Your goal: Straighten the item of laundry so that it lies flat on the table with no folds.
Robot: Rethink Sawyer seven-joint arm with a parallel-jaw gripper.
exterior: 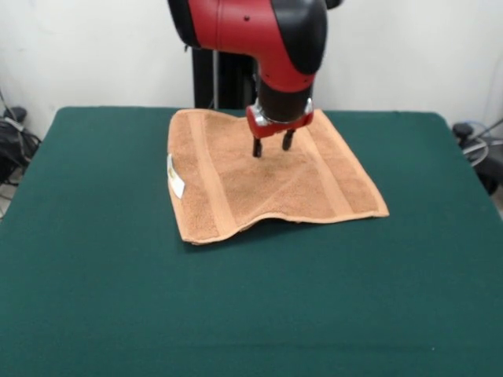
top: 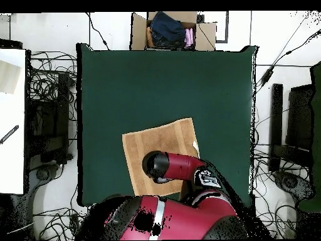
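Observation:
The tan towel point(exterior: 267, 177) lies spread on the dark green table point(exterior: 118, 298), toward the robot's side. It shows two woven bands and a white label point(exterior: 175, 176) at its left edge. Its near edge bows up slightly in the middle, with a shadow under it. My gripper point(exterior: 272, 145) hangs over the towel's far middle part, fingers open and empty, tips just above the cloth. In the overhead view the towel point(top: 160, 141) is partly hidden by my arm point(top: 178, 168), and the gripper is hidden under it.
A cardboard box with clothes point(top: 172, 30) stands beyond the table's far edge in the overhead view. Cables and equipment lie on the floor around the table point(top: 163, 81).

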